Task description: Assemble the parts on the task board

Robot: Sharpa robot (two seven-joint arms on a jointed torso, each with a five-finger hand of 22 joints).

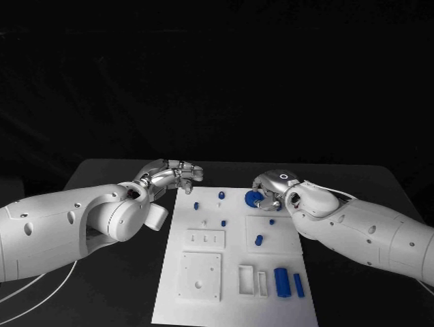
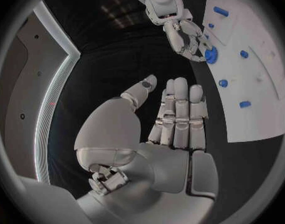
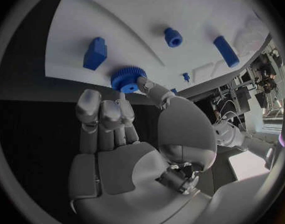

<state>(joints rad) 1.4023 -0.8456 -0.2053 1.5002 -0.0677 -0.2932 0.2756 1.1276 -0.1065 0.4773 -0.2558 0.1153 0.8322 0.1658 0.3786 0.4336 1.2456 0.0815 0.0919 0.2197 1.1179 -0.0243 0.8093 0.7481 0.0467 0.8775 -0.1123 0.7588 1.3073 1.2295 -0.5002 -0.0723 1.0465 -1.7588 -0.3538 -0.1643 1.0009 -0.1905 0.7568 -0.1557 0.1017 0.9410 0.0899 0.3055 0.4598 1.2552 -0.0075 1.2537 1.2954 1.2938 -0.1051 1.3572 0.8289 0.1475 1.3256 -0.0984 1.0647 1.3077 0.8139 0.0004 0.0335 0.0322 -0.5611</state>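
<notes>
1. The right hand (image 1: 268, 191) is working at the far edge of the board (image 1: 236, 300), with its thumb and fingertips (image 3: 126, 100) closing around a blue ridged knob (image 3: 126, 78). The knob is sitting right at the board's edge; I cannot tell whether it is being lifted or is still resting on the plate.

2. The left hand (image 1: 170, 174) is hovering off the board's far left corner, over the black table (image 1: 99, 170). Its fingers (image 2: 180, 109) are lying straight and close together with the thumb apart, and it is holding nothing.

3. Most of the job seems to be waiting. Loose blue pieces are lying scattered across the plate: a small peg (image 1: 221, 195) near the far edge, another small one (image 1: 196, 204) beside it, one (image 1: 259, 239) on the raised square at mid-right, and two longer bars (image 1: 283, 281) lying side by side at the near right.

4. The white fixtures are looking unfilled: the square block (image 1: 201, 275) at the near left is showing bare holes, and the slotted frame (image 1: 247, 279) next to the bars is standing open.

5. So I would judge the work to be at an early stage, with the knob being the piece in hand.
</notes>
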